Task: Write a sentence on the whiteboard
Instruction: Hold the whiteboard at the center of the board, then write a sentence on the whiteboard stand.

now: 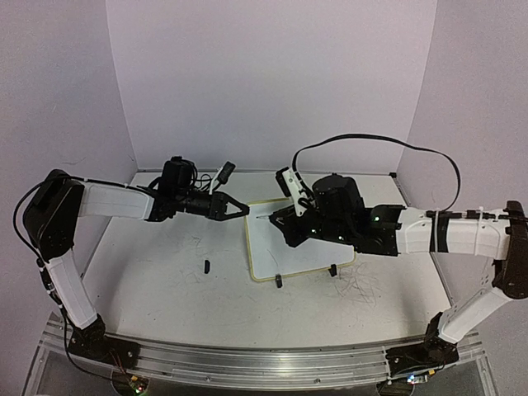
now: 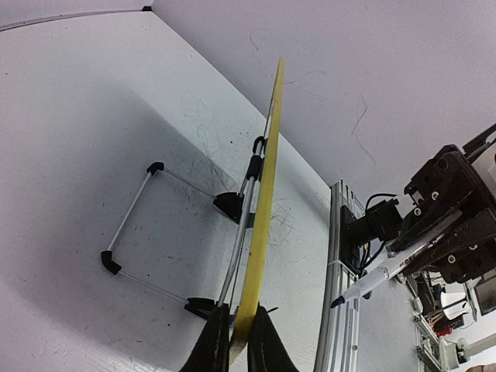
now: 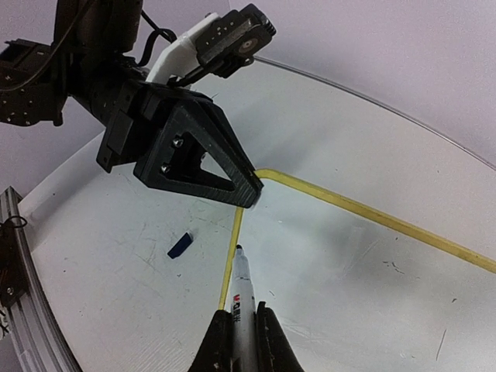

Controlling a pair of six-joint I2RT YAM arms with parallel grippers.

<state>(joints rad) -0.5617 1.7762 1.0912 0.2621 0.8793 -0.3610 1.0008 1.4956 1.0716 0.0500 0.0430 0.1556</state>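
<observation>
Whiteboard: propped at a slant near the middle of the table.
Left gripper: pressed together on the Whiteboard's far left corner.
Right gripper: pinched on a marker, whose tip is held just beside the left frame edge.
Marker cap: laid on the table left of the Whiteboard.

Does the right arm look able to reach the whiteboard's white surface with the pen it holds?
Probably yes. The right gripper is shut on the marker, whose uncapped tip hangs just inside the frame of the whiteboard with nothing between. The left gripper pinches only the board's corner, leaving the surface free.
</observation>
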